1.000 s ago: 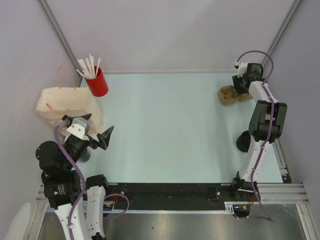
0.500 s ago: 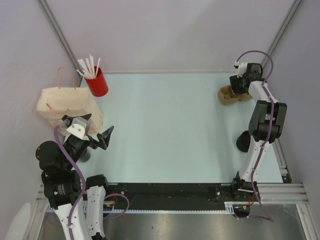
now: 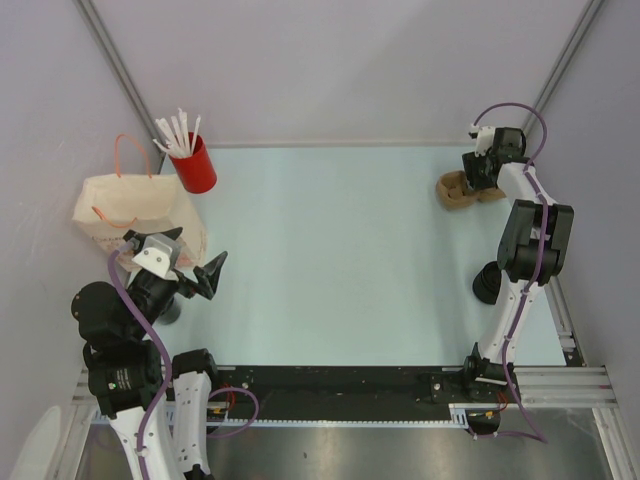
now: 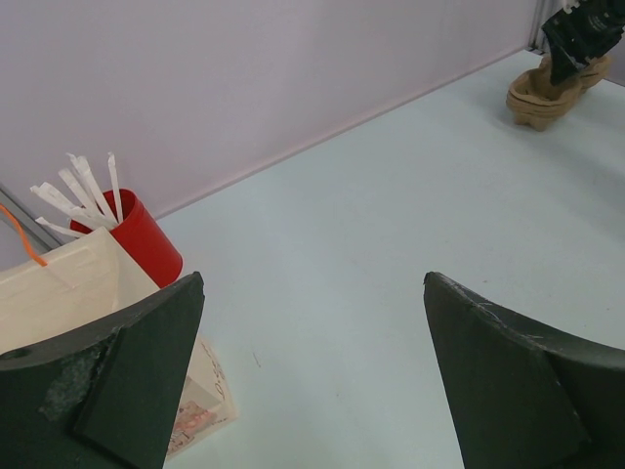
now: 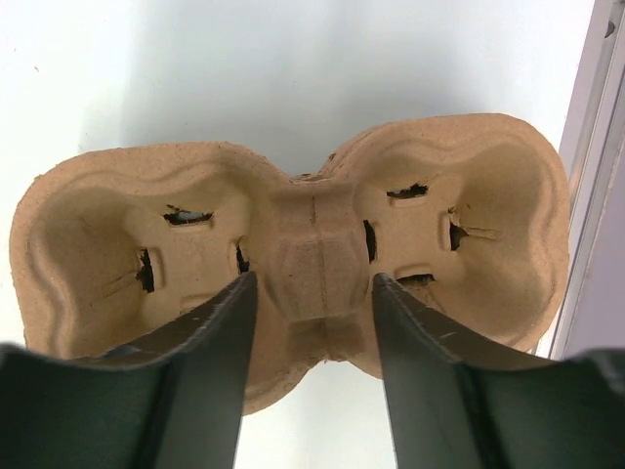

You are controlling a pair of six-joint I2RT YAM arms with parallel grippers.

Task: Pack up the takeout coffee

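The coffee cup (image 3: pixel 170 312) is seen only in the overhead view. It appears as a small dark grey arc on the pale table (image 3: pixel 340 250), just nearer the base than the left gripper (image 4: pixel 312 288), and most of it is covered by that arm. Too little is shown for its axis, or the way its mouth faces, to be told. It lies well apart from the right gripper (image 5: pixel 312 293), across the whole table.

The left gripper is spread wide, with nothing between its blunt black fingers (image 4: pixel 127 381); one of them is scuffed pale. Just beside its left finger a cream paper bag (image 3: pixel 120 205) with thin orange handles is found. Print low on the bag's side is shown by the wrist view. Beyond the bag, a glossy red cup (image 3: pixel 197 168) of white wrapped straws (image 3: pixel 175 130) is stood near the far wall.

The right gripper's fingers are set on either side of the raised middle ridge of a brown moulded-pulp cup carrier (image 5: pixel 107 244). Its two rounded wells, with slits in their walls, are made out only in the right wrist view; from overhead it is a small tan shape partly under the gripper. Whether the ridge is pinched or merely straddled cannot be told. A black round piece (image 3: pixel 487 283) is set nearer the base than this gripper, partly hidden by the arm.
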